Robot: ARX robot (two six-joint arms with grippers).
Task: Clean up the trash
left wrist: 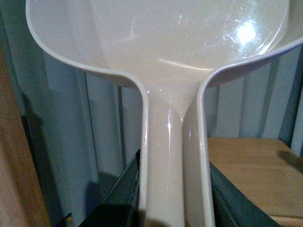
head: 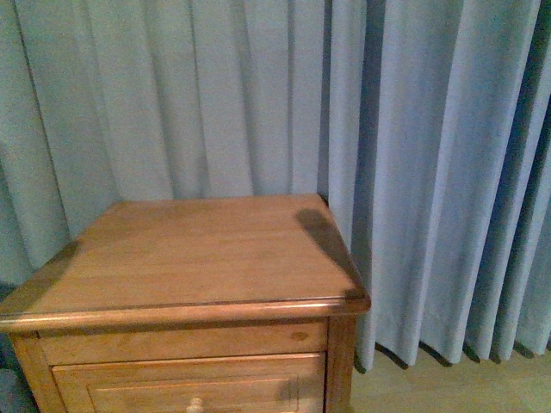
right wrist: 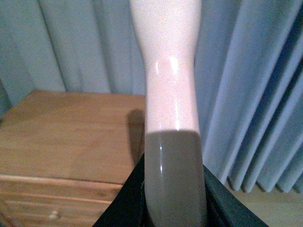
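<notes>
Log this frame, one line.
left pincer: shut on dustpan | right pincer: shut on pink handle | trash: not in view | nightstand: ahead

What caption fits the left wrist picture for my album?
Pale pink plastic dustpan, handle clamped between jaws of the left gripper.

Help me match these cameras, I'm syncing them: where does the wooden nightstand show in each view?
Front: the nightstand fills the lower left.
Left wrist: part of its top shows behind the handle of the dustpan.
Right wrist: its top and drawers show beside the held pink-grey handle.
Shared landmark: the blue curtain behind it.
</notes>
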